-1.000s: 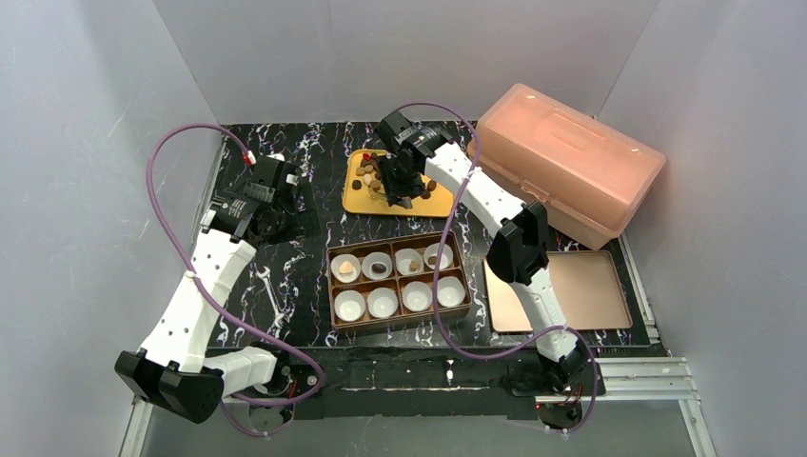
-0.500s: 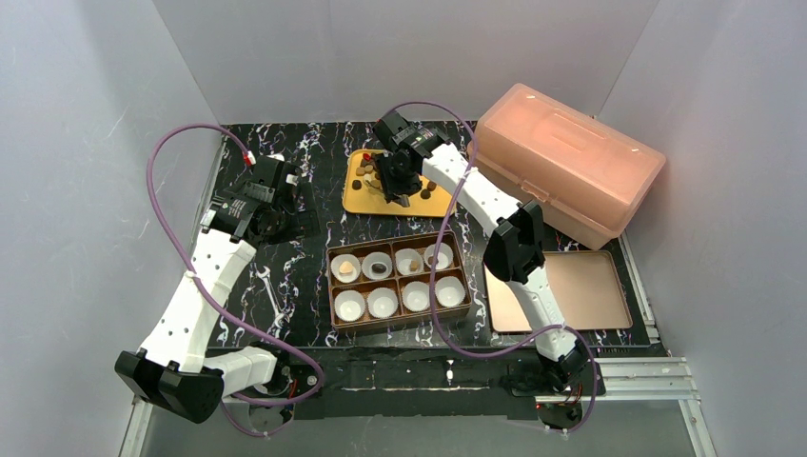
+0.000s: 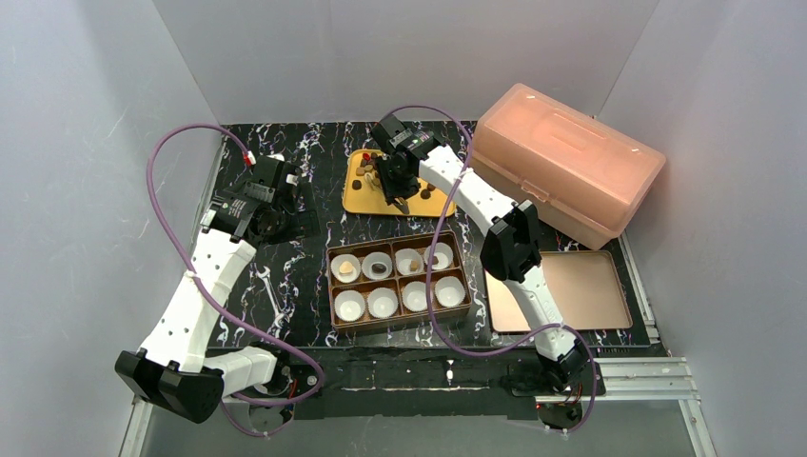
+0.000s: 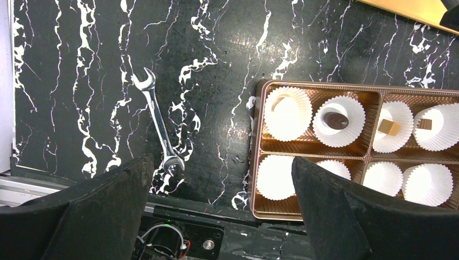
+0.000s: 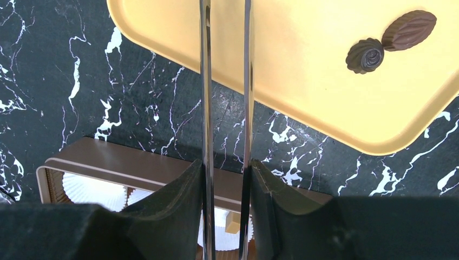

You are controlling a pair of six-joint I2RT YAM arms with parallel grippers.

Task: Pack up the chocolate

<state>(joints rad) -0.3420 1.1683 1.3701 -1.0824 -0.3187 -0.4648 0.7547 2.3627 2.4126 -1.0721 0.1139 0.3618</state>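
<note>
Picking appears to be the step in hand. The right gripper (image 3: 400, 193), clenched on metal tweezers (image 5: 204, 81), hangs over the gold tray (image 3: 354, 202) at upper centre of the overhead view, where loose chocolate (image 5: 368, 54) lies. Four pieces already sit in paper cups (image 4: 284, 111) in the brown box (image 4: 254, 151). The left gripper (image 4: 222, 203) hangs released at left. Next, the tweezer tips must pinch a single piece.
</note>
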